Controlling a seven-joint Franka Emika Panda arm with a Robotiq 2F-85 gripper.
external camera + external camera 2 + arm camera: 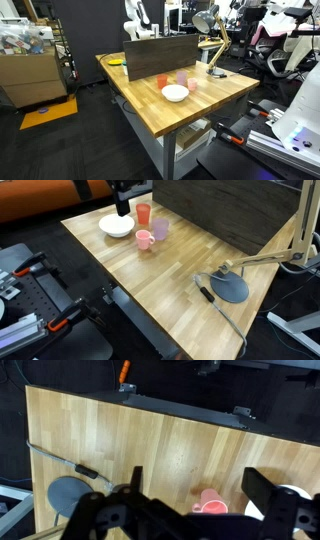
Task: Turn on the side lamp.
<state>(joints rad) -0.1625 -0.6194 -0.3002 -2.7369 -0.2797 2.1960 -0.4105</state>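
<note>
"Hanging above the table [170,455], the gripper [195,488] had its 2 fingers spread wide, with nothing held," said the operator. "1 pink cup [210,506] sat below it."

"Where was the side lamp [262,259]?" the trainee asked.

"At the table's corner, well apart from the gripper. Its dark base [68,495] showed low in the wrist view, and the cord [52,456] ran past it carrying a dark lump [207,293], probably the switch."

"Would it push the head [203,20]?"

"Better not. That base looked small and the jointed wooden arm [214,47] tall, so the lamp seemed light and easy to tip or fold. The lump lay flat on the wood just beside the base; pressing straight down there would let the table take the force. It looked small and perhaps slippery, though."
</note>
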